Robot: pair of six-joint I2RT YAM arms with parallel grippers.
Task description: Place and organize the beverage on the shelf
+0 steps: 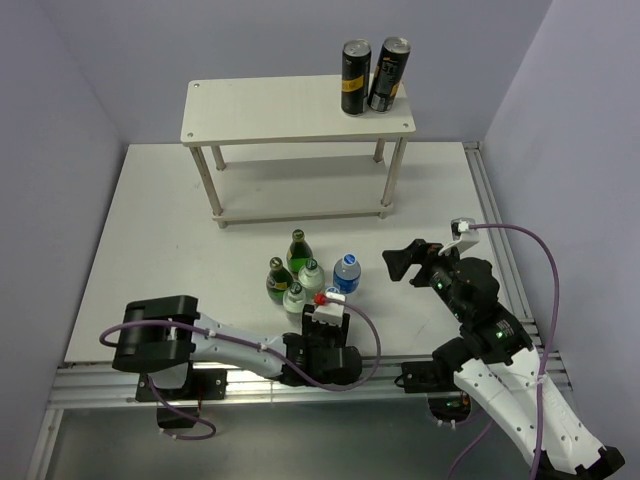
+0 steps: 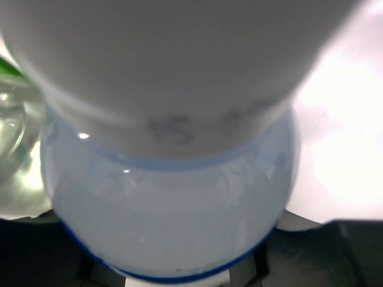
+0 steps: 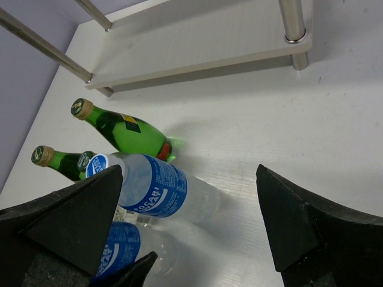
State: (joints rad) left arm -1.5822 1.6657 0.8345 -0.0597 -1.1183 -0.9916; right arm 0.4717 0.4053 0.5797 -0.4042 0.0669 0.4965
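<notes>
Close against left wrist camera: clear plastic bottle (image 2: 173,209), blue band near base, filling almost whole view; own fingers visible at bottom edge, either side of it. Left gripper (image 1: 328,304) low over table (image 1: 150,250), at near edge of bottle cluster, up against that bottle; jaws half closed, most likely gripping it. Right gripper (image 1: 404,263) to right of cluster, jaws wide apart, gripping nothing; second blue-label plastic bottle (image 1: 346,270) just ahead of fingertips. Two dark green glass bottles (image 1: 297,248) and two clear glass bottles (image 1: 311,276) with green labels upright, packed together left of plastic pair. All six bottles on table, in front of shelf (image 1: 280,105) and apart from it. Two black cans (image 1: 372,76) side by side at right end of top tier.
</notes>
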